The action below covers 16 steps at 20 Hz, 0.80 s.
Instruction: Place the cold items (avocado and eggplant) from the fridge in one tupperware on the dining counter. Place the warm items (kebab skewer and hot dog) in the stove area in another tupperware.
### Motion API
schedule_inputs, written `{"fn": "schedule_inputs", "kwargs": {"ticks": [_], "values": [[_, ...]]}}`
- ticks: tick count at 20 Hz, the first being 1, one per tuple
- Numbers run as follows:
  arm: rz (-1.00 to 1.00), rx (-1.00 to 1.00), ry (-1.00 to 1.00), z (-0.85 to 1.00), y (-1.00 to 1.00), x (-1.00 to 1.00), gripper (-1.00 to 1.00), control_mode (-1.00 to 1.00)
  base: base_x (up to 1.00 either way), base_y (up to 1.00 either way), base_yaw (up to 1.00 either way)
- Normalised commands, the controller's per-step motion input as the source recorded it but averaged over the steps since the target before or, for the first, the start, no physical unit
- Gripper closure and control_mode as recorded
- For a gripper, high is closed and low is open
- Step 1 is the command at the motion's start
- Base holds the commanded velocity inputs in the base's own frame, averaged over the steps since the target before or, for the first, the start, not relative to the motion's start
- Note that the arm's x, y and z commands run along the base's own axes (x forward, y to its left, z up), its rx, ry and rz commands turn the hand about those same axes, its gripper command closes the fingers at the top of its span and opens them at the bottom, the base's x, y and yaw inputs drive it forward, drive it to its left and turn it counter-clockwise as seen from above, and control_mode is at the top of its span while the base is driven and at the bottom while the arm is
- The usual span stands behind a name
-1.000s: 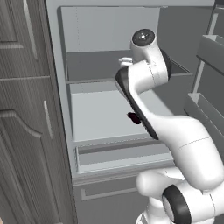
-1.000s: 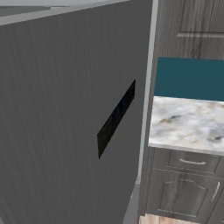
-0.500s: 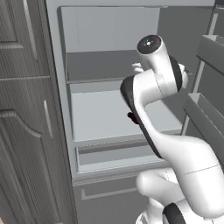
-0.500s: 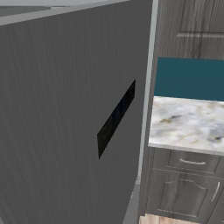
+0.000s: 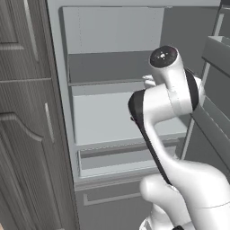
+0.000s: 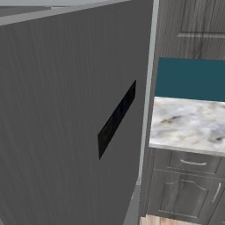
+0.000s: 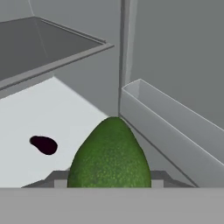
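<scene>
A green avocado (image 7: 109, 153) looms large at the bottom of the hand view, with my gripper (image 7: 109, 183) shut on it; the fingertips are mostly hidden behind the fruit. Beyond it the small, dark purple eggplant (image 7: 43, 145) lies on the white fridge shelf (image 7: 39, 122), well apart from the gripper. In the left base view my arm (image 5: 166, 103) is bent in front of the open fridge and covers the hand. The kebab skewer, hot dog and tupperware are out of view.
The fridge door bins (image 5: 215, 117) stand close on the right, and a door bin (image 7: 175, 131) runs beside the avocado. A shelf (image 5: 108, 117) and a drawer (image 5: 121, 159) lie inside. A dark cabinet (image 5: 27, 134) is on the left. A marble counter (image 6: 189, 123) sits beyond the grey fridge door (image 6: 66, 114).
The arm's elbow and upper link have swung right and down, toward the camera. They now cover the dark spot on the shelf that showed beside the arm earlier.
</scene>
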Motion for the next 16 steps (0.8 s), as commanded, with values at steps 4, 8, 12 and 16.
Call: {"fn": "schedule_inputs", "kwargs": {"ticks": [4,8,12,16], "values": [[-0.07,0.00,0.00,-0.05,-0.01,-0.32,1.00,-1.00,0.00,0.00,0.00],[-0.01,0.00,0.02,0.00,0.00,-0.04,1.00,-1.00,0.00,0.00,0.00],[0.00,0.00,0.02,0.00,0.00,-0.03,1.00,-1.00,0.00,0.00,0.00],[0.00,0.00,0.01,-0.02,0.00,-0.06,1.00,1.00,-0.35,0.14,-0.01]]}}
